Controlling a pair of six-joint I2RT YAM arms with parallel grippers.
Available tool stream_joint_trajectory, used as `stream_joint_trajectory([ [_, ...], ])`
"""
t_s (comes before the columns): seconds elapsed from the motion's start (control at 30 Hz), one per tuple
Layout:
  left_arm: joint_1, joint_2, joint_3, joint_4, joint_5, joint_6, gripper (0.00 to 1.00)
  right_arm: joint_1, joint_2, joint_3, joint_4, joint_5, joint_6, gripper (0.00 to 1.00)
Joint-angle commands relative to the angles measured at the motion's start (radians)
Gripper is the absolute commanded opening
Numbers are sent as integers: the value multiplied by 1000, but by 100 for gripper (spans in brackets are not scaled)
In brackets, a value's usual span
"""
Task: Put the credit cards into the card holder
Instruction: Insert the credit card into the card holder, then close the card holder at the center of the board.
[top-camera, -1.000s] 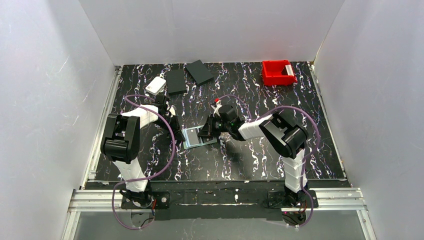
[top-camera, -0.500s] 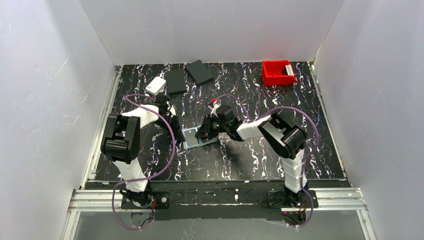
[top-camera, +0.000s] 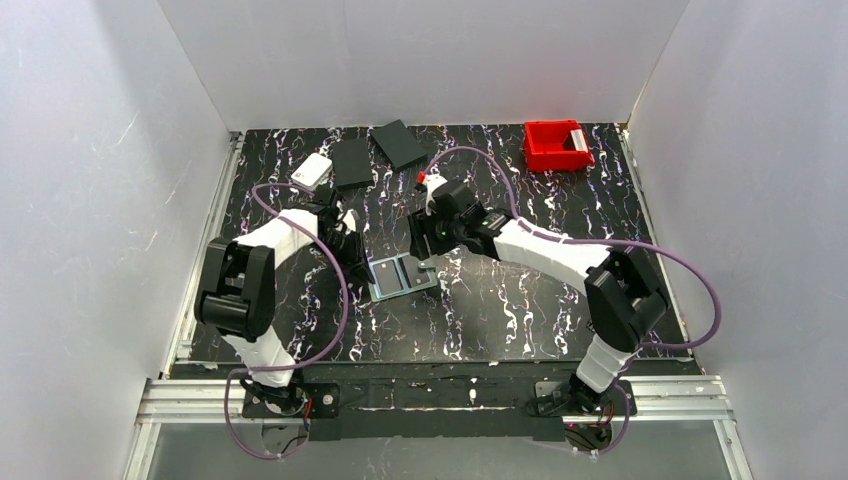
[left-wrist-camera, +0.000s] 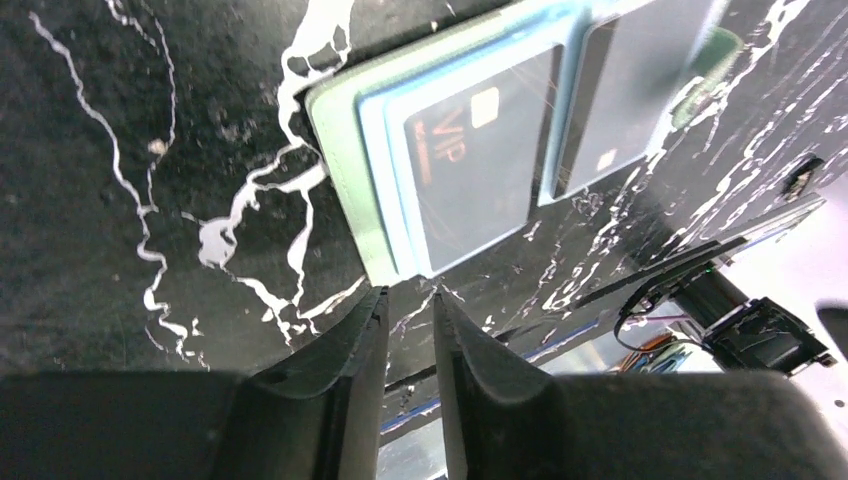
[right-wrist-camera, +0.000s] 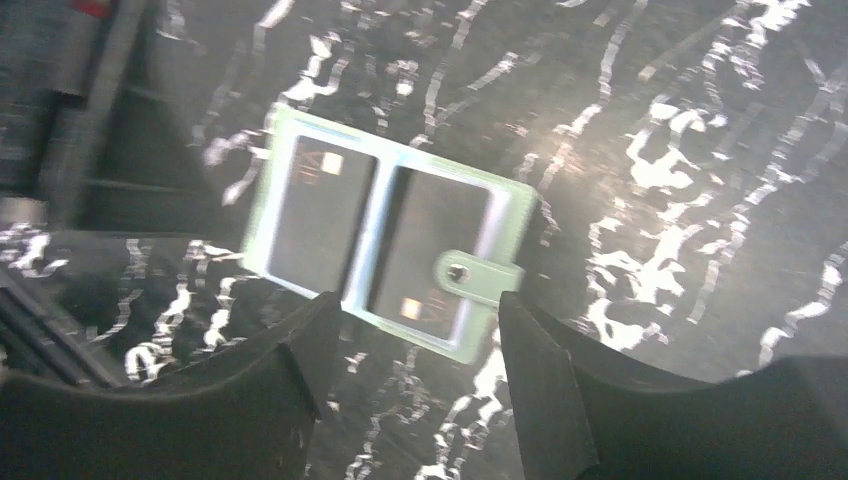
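Observation:
The card holder (top-camera: 402, 276) lies open and flat on the black marbled mat, its sage-green rim (left-wrist-camera: 340, 170) framing two pale blue clear pockets. A dark credit card (left-wrist-camera: 470, 160) with a gold chip sits in one pocket, and a second dark card (left-wrist-camera: 625, 90) sits in the other. In the right wrist view both cards (right-wrist-camera: 318, 215) (right-wrist-camera: 430, 250) show under the plastic, with the snap tab (right-wrist-camera: 470, 272) folded over one edge. My left gripper (left-wrist-camera: 408, 297) hovers at the holder's near corner, jaws a little apart and empty. My right gripper (right-wrist-camera: 415, 305) stands wide open above the holder, holding nothing.
At the back right stands a red bin (top-camera: 556, 145). Two black flat rectangles (top-camera: 352, 162) (top-camera: 400, 143) and a white rounded box (top-camera: 313, 170) lie at the back left. White walls enclose the mat on three sides.
Both grippers have opened. The right gripper has risen and pulled back from the holder toward the far side. The left gripper has let go at the holder's left edge.

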Motion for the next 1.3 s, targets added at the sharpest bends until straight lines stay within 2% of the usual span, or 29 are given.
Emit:
stream_joint_trajectory([
  [0.0, 2, -101, 30, -77, 6, 29, 26, 1, -5, 21, -144, 163, -111, 69],
  [0.07, 2, -121, 23, -83, -5, 24, 32, 9, 7, 13, -108, 190, -81, 69],
  [0.1, 4, -129, 14, -87, -18, 19, 38, 21, 29, 30, -103, 233, -55, 70],
  [0.17, 17, -143, -14, -81, -2, 5, 48, 80, 113, 100, -135, 368, -10, 72],
  [0.2, 33, -165, -43, -70, 8, -11, 55, 138, 193, 182, -203, 505, 12, 72],
  [0.3, 39, -180, -70, -58, 17, -38, 59, 191, 286, 256, -234, 557, -13, 72],
  [0.37, 39, -170, -80, -55, 17, -45, 59, 202, 333, 310, -290, 618, -5, 66],
  [0.53, 39, -178, -97, -45, 15, -48, 59, 208, 326, 308, -341, 730, 6, 59],
  [0.77, 40, -158, -127, 11, 63, -78, 57, 208, 325, 301, -343, 732, -8, 49],
  [0.9, 39, -153, -143, 53, 92, -100, 57, 208, 319, 278, -284, 726, -38, 25],
  [1.0, 39, -156, -170, 109, 105, -132, 59, 208, 306, 265, -252, 739, -54, 2],
  [1.13, 41, -158, -231, 215, 105, -215, 63, 206, 236, 202, -186, 711, -64, 1],
  [1.27, 46, -175, -311, 339, 67, -302, 74, 187, 185, 125, -108, 616, -62, 1],
])
